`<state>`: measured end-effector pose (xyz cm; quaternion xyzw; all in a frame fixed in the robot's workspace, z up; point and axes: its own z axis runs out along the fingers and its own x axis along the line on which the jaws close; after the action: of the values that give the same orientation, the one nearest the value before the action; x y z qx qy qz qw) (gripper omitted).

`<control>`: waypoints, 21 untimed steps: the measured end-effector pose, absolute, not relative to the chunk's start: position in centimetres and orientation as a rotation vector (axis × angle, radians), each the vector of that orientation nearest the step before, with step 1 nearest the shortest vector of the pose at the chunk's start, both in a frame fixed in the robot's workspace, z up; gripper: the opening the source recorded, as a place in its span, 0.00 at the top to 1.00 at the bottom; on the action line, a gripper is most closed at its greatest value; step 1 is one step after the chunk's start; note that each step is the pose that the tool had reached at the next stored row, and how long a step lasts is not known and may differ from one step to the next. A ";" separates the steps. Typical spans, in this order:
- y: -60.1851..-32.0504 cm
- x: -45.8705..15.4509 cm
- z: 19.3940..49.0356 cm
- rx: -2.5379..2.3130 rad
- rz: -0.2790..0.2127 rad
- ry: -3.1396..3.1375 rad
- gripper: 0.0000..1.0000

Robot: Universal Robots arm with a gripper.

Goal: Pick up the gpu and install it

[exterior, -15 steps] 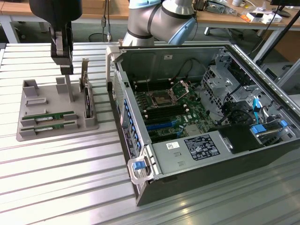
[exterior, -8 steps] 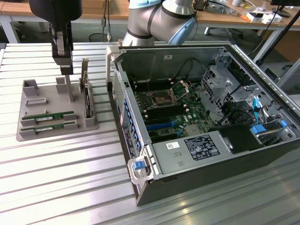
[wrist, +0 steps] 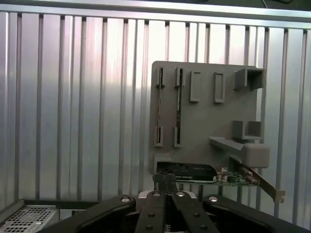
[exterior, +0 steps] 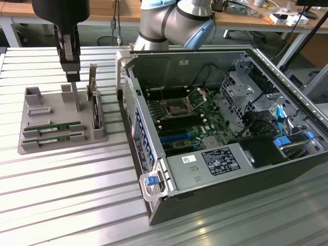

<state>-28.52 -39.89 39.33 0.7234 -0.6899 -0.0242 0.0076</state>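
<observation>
Above the grey holder tray [exterior: 56, 110], at the exterior view's left of the ribbed metal table [exterior: 66, 200], we see the end effector [exterior: 72, 78] hanging with its fingers pressed together and nothing between them. Below it a green stick [exterior: 55, 126] lies flat in a slot of the tray, just beside a second green stick [exterior: 51, 137] and apart from the fingers. We see an upright dark card [exterior: 96, 113] on the tray's side toward the open computer case [exterior: 230, 195].

Open computer case [exterior: 230, 184], grey tray [exterior: 54, 101]
</observation>
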 end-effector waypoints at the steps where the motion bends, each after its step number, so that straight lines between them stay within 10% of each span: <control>1: -39.9 -28.5 39.3 2.267 -0.075 -2.151 0.90; 21: -39.4 -29.2 39.1 2.164 -0.077 -2.258 0.90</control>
<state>-29.22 -39.38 39.06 0.6917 -0.7218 -0.0245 0.0064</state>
